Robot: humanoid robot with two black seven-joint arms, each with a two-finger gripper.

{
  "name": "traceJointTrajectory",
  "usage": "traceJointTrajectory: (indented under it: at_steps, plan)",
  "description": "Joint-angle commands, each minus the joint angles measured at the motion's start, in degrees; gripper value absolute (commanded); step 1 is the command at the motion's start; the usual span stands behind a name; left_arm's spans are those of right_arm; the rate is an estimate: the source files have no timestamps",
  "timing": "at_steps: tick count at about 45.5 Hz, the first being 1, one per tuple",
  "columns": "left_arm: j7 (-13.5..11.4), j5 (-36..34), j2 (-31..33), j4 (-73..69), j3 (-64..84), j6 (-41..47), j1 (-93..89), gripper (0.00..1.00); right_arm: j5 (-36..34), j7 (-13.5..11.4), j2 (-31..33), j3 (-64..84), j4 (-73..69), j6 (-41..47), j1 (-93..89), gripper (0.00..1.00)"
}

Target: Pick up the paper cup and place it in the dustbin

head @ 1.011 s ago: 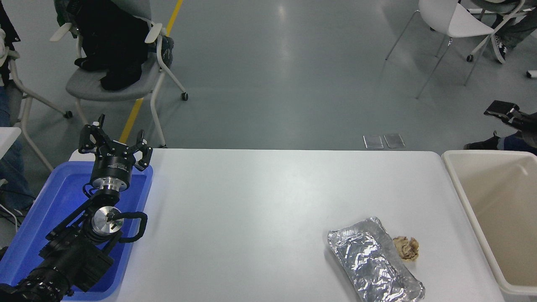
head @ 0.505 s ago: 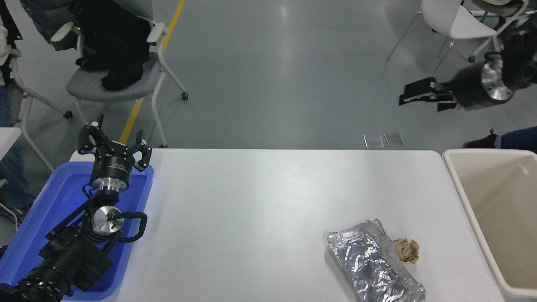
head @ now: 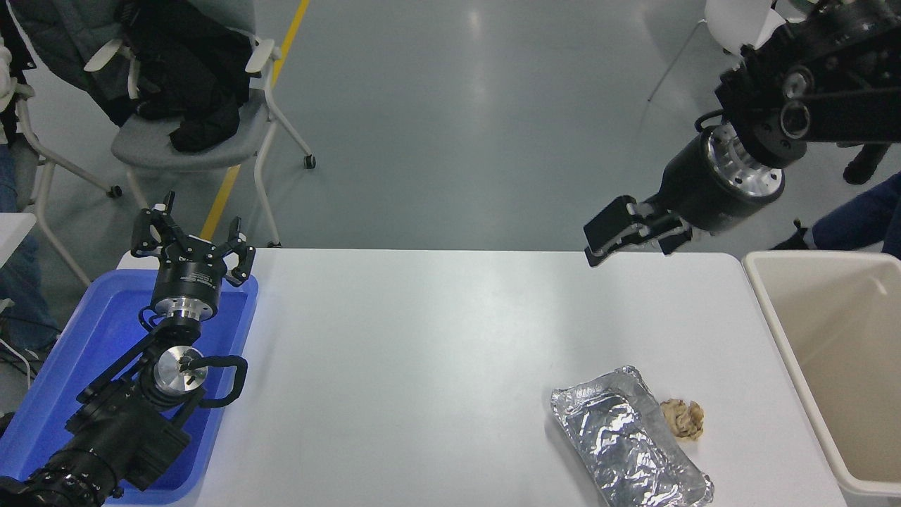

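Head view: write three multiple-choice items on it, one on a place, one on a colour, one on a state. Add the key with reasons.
1. The crumpled paper wad lies:
A. on the floor
B. on the white table, just right of the foil tray
C. on a chair

2. The plastic tray under the left tool is:
A. red
B. blue
C. green

3. The left tool is:
A. open, holding nothing
B. shut on a cup
C. shut on a spoon

Key:
1 B, since the wad sits on the tabletop beside the foil tray's right side.
2 B, since its floor and rim are plainly blue.
3 A, since its fingers are spread with nothing between them.
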State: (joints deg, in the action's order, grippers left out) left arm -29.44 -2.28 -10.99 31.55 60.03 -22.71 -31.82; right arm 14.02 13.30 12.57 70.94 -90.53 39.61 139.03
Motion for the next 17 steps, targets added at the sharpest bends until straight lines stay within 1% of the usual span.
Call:
traceJointTrajectory:
  at_steps: [1, 17]
  plan:
    - [0.0, 0.0, 0.0, 0.0, 0.0, 0.0, 0.0, 0.99, -3.5, 0.1, -2.0, 4.6, -6.5, 5.4, 7.0, 1.00]
    - [0.0, 0.0, -0.1, 0.0, -0.1, 0.0, 0.0, 0.99, -3.7, 0.4, -2.1, 4.9, -6.7, 5.4, 8.9, 1.00]
